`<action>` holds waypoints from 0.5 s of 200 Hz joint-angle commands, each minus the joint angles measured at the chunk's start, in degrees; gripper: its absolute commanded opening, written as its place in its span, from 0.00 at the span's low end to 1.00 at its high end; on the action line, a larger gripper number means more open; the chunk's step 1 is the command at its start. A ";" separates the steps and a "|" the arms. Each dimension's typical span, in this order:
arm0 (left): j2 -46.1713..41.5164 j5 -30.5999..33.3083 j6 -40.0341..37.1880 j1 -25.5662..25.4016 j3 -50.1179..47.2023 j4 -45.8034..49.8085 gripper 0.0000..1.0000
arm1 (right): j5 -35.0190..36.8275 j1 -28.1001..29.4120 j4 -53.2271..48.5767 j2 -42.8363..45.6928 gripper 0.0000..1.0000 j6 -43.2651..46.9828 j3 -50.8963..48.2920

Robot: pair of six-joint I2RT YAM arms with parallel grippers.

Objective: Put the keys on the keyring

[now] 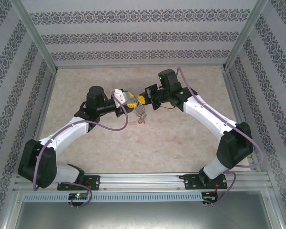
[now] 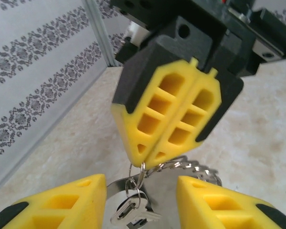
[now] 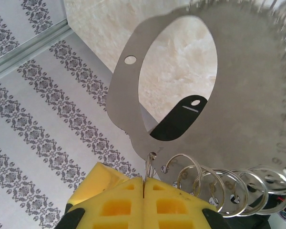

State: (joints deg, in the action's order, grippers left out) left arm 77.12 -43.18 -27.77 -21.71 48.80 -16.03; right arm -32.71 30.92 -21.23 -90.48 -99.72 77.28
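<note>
We hold the keyring (image 3: 248,95) up off the surface (image 1: 181,143) with our right jaws pinched shut on its thin wire, and the keys (image 2: 131,213) dangle straight below, between our open left jaws reaching from opposite.

Both arms reach in from the near edge of the table (image 1: 181,148) and meet over its middle, grippers nose to nose.

Left arm (image 1: 62,138): base by the near-left corner, forearm angled up and inward, wrist (image 1: 97,101) turned so the tool points right. Left gripper (image 1: 132,100): jaws partly spread, fingers (image 2: 62,205) standing apart with a wide gap between them.

Right arm (image 1: 212,117): mirrored, base near-right, elbow out by the right edge, wrist (image 1: 168,83) pointing left. Right gripper (image 1: 143,98): jaws fully together, pads (image 3: 171,207) flush, pinching a thin wire on the keyring (image 3: 248,95). Its tips sit just above the left fingers' gap, not touching them.
</note>
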 commanded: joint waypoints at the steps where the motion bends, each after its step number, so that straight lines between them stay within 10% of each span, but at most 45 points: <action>1: 1.09 -1.81 -6.02 -0.51 2.09 3.73 0.42 | -2.18 0.29 0.94 0.16 0.00 0.12 1.76; 100: 1.26 1.34 -8.22 -0.94 2.57 2.83 0.35 | -2.17 1.34 1.97 0.59 0.00 -0.58 0.51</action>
State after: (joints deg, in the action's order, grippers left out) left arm 78.17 -42.13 -33.85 -21.82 49.17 -14.24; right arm -33.19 31.24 -21.12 -90.48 -99.77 77.25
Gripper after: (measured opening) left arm 0.348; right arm 0.048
